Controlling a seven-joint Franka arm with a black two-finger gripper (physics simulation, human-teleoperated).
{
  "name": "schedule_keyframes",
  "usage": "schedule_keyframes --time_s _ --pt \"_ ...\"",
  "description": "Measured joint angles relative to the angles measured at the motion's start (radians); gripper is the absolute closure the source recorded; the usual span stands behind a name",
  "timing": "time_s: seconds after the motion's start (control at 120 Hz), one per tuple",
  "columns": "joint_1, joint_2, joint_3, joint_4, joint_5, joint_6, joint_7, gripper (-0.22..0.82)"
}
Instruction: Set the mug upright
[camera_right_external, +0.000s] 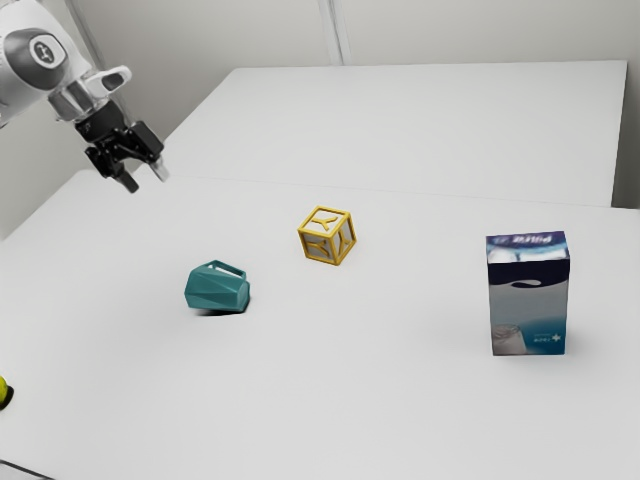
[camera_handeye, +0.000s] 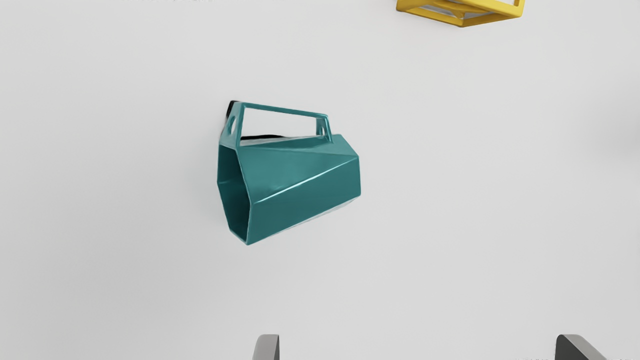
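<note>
Claw: your gripper is wide, its two fingers well apart with nothing between them; it hangs in the air above the table, at the exterior view's upper left.
Mug: teal, faceted, tipped on its side on the table, not upright; you have it well apart from your fingertips, between the claw and the box in the exterior view.
Mug handle: on the mug's side away from your fingertips in the wrist view.
Mug mouth: open end faces sideways, dark inside.
Cube: yellow frame, pale faces, near the mug, not touching it.
Box: dark top, grey and blue front, upright, toward the exterior view's right, well apart from mug and cube.
Edge item: yellow-green and black, cut off at the exterior view's left.
</note>
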Motion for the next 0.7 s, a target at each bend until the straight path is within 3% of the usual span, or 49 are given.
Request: schedule_keyframes --time_s 0.342,0.7 --pt "0.143 0.178 0.002 -0.012 -0.208 -0.015 0.199 0.00" --pt "0.162 0.192 0.030 -0.257 -0.353 0.035 0.311 0.00"
